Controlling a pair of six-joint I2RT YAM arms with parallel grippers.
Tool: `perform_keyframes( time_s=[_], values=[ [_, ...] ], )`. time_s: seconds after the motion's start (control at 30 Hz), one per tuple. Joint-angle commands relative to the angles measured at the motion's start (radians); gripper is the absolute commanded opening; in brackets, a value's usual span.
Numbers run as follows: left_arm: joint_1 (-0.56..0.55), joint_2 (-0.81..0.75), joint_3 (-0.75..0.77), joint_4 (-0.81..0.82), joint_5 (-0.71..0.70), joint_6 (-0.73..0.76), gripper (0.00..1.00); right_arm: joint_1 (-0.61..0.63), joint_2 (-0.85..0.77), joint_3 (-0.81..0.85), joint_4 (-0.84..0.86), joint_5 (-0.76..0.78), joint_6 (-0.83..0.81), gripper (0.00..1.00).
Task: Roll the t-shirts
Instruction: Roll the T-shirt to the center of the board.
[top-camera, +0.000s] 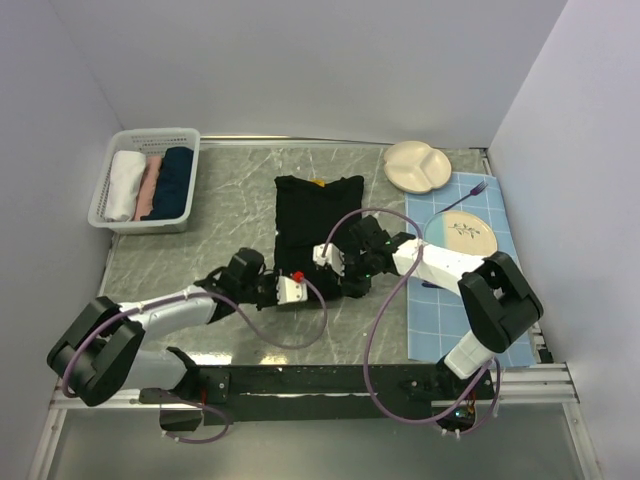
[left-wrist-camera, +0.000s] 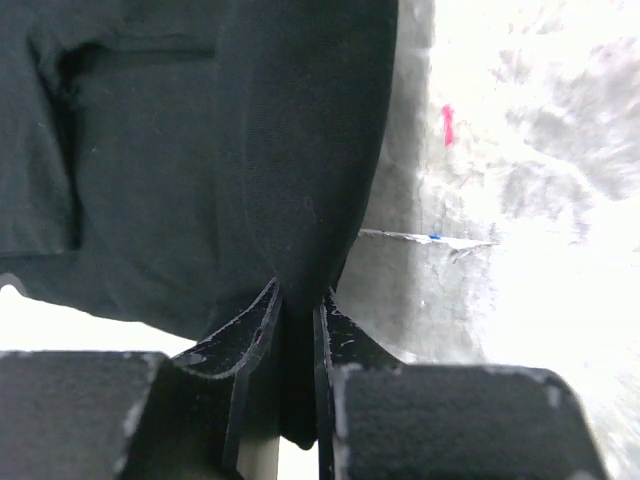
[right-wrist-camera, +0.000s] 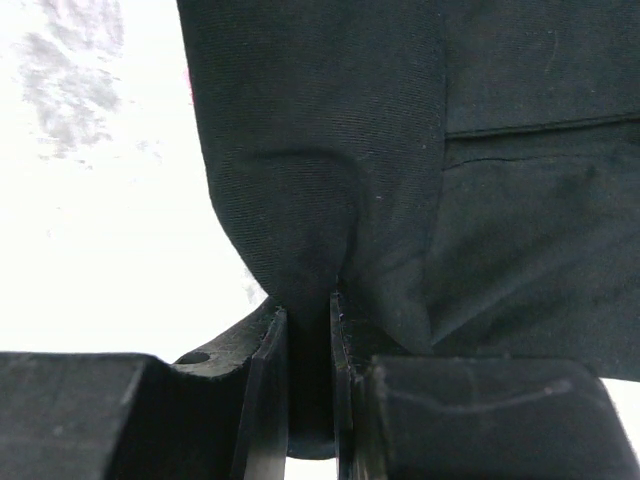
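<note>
A black t-shirt (top-camera: 318, 215) lies folded into a narrow strip in the middle of the table, with a tiny yellow mark (top-camera: 318, 182) at its far edge. Both grippers are at its near end. In the left wrist view my left gripper (left-wrist-camera: 298, 305) is shut on a fold of the black cloth (left-wrist-camera: 250, 150), at the strip's left near corner. My right gripper (right-wrist-camera: 310, 305) is likewise shut on a bunched fold of the cloth (right-wrist-camera: 320, 160) at the right near corner. In the top view the two wrists (top-camera: 292, 290) (top-camera: 345, 262) hide the strip's near corners.
A white basket (top-camera: 110, 190) at the back left holds three rolled cloths: white, pink and dark blue. At the back right are a cream divided plate (top-camera: 420, 165), a fork (top-camera: 468, 193) and a round plate (top-camera: 462, 235) on a blue checked mat (top-camera: 470, 290).
</note>
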Motion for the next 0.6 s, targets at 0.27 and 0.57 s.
perform_keyframes(
  time_s=[0.27, 0.57],
  values=[
    [0.185, 0.131, 0.445, -0.733, 0.468, 0.049, 0.12, -0.098, 0.042, 0.162, -0.376, -0.254, 0.017, 0.08],
    [0.271, 0.465, 0.714, -1.013, 0.566, 0.143, 0.13, -0.213, 0.334, 0.415, -0.620, -0.409, 0.003, 0.10]
  ],
)
